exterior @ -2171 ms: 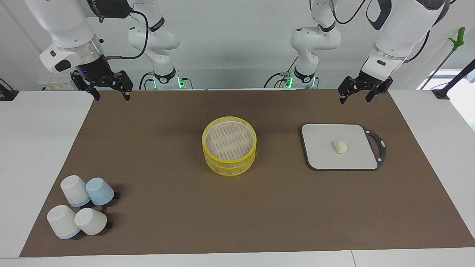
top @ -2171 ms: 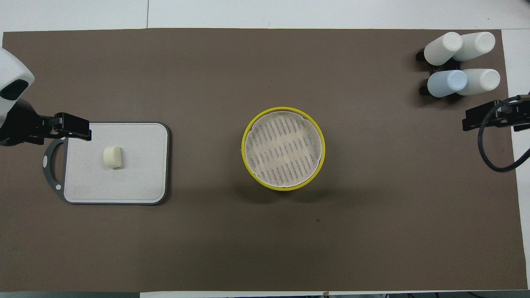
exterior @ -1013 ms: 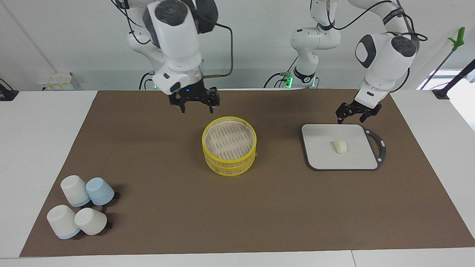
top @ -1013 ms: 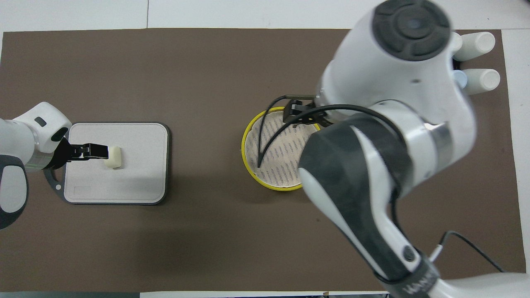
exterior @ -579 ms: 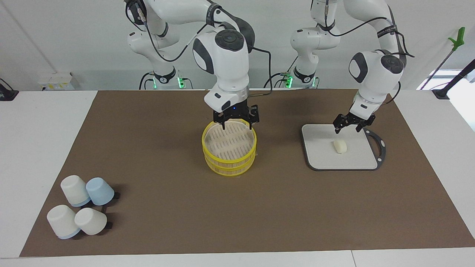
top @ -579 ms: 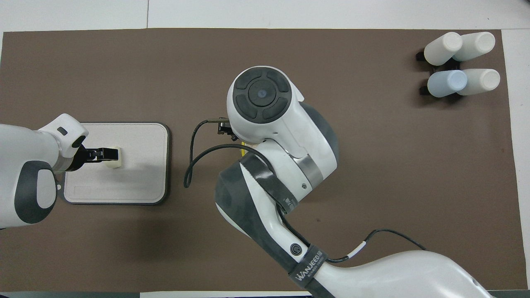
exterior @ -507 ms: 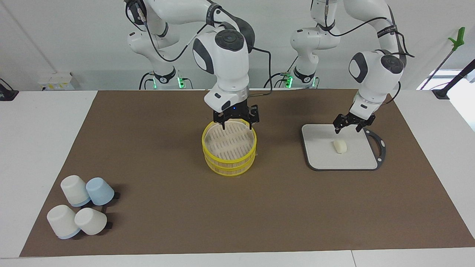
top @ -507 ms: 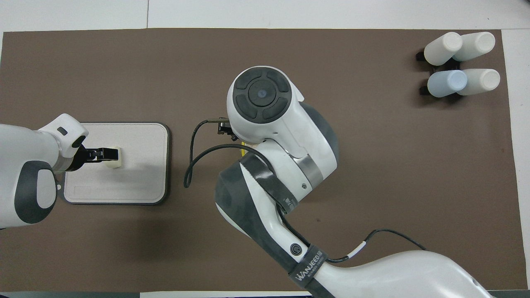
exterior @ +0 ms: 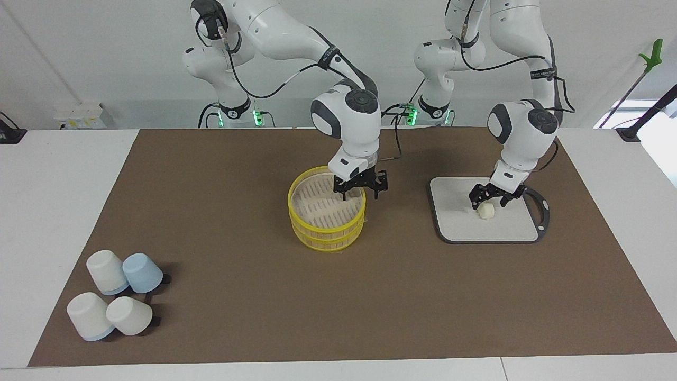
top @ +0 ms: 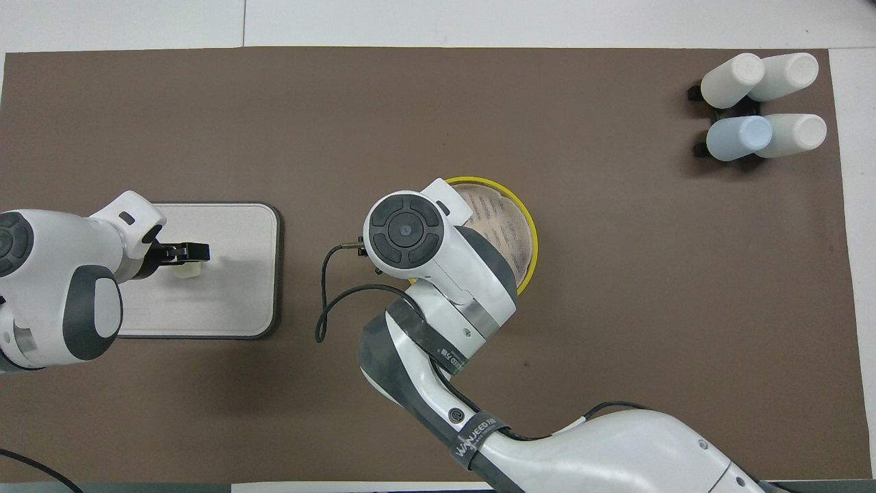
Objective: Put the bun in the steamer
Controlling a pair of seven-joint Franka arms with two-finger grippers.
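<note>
Now left tool point(exterior: 490, 198) straddles bun point(exterior: 485, 211); right tool point(exterior: 360, 191) at steamer point(exterior: 326, 222) rim.

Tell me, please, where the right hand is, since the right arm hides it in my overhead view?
Observer: The right hand is low at the steamer, over the part of its rim toward the left arm's end, and it is open.
Operator: Is it touching the rim?
Observer: It straddles the rim, one finger inside and one outside. I cannot tell whether they touch it.
Operator: Is the left hand down at the bun?
Observer: Yes, the left hand is low and open just above the bun, which lies on the cutting board.
</note>
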